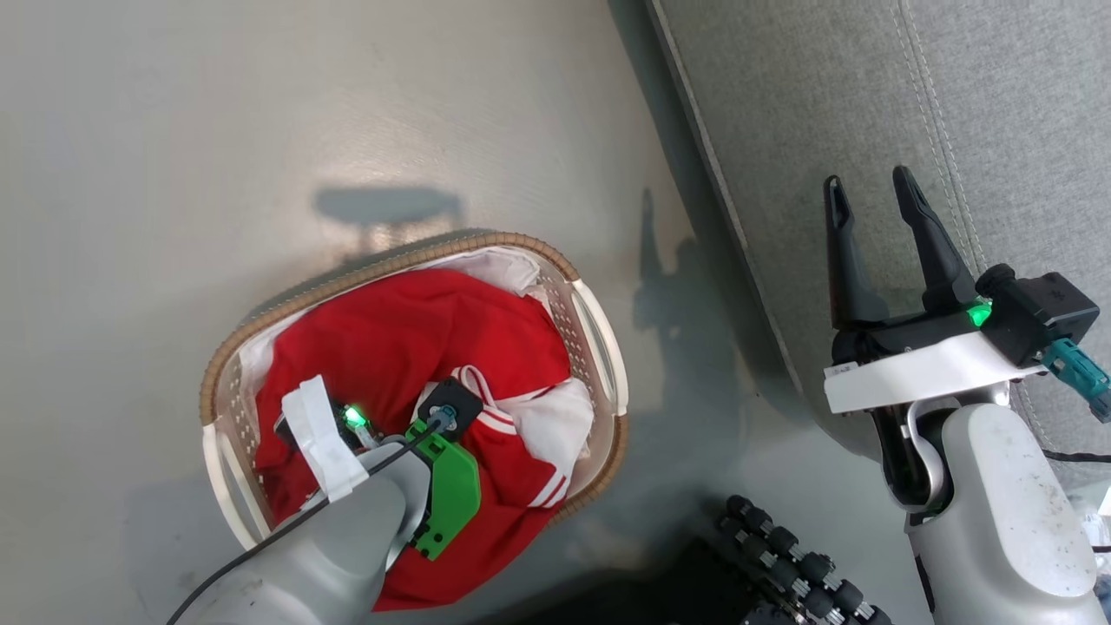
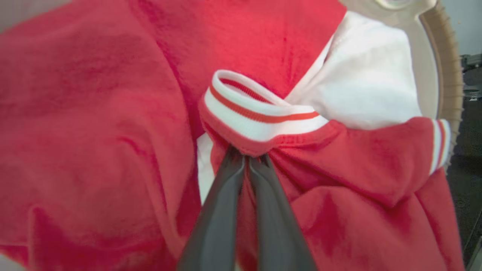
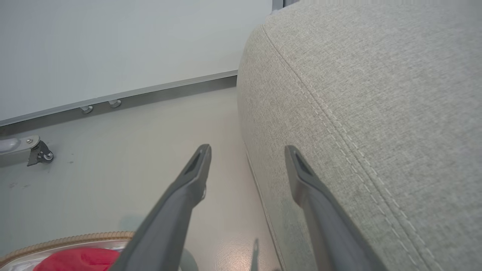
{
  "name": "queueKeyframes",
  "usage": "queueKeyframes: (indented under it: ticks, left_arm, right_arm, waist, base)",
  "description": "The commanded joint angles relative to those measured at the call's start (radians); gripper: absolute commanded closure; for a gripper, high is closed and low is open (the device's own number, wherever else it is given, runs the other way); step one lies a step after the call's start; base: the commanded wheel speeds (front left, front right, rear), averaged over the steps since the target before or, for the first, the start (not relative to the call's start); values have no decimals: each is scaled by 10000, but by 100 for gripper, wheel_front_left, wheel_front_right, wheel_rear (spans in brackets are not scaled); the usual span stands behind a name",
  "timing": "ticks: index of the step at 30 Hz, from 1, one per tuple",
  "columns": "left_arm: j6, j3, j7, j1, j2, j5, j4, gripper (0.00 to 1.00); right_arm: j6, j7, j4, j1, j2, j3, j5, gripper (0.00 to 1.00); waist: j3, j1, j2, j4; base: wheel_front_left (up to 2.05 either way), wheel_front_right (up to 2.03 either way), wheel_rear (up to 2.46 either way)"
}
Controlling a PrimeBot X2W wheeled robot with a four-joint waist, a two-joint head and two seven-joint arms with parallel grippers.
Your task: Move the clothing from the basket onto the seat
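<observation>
Left gripper (image 2: pixel 246 160) fingers pinched shut on clothing (image 2: pixel 94 113) beneath striped trim (image 2: pixel 260 116), inside basket (image 1: pixel 391 260). Right gripper (image 1: pixel 868 178) fingers wide, empty. Lift advised vertical and slow, rim to be cleared before seat (image 1: pixel 825 87).

No readable text, brand, number or sign in any view. One candidate only: a small label (image 1: pixel 840 370) on the white plate (image 1: pixel 929 371) behind the right gripper (image 1: pixel 869 178), seen from the head camera, with print too small to make out.
</observation>
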Motion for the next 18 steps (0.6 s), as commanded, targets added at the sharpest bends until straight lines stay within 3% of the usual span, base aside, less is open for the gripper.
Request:
queueKeyframes:
  ticks: [1, 18]
  left_arm:
    - [22, -8, -195, 166, 11, -43, -85, 100]
    - [184, 609, -1095, 686, 57, -430, -2288, 100]
  right_arm:
    - [-10, -25, 59, 7, -30, -77, -111, 0]
    - [-10, -25, 403, 819, -33, -642, -963, 0]
  waist:
    - [-371, 0, 0, 213]
    - [-3019, 0, 0, 1114]
  base:
    - [0, 0, 0]
    - [0, 0, 0]
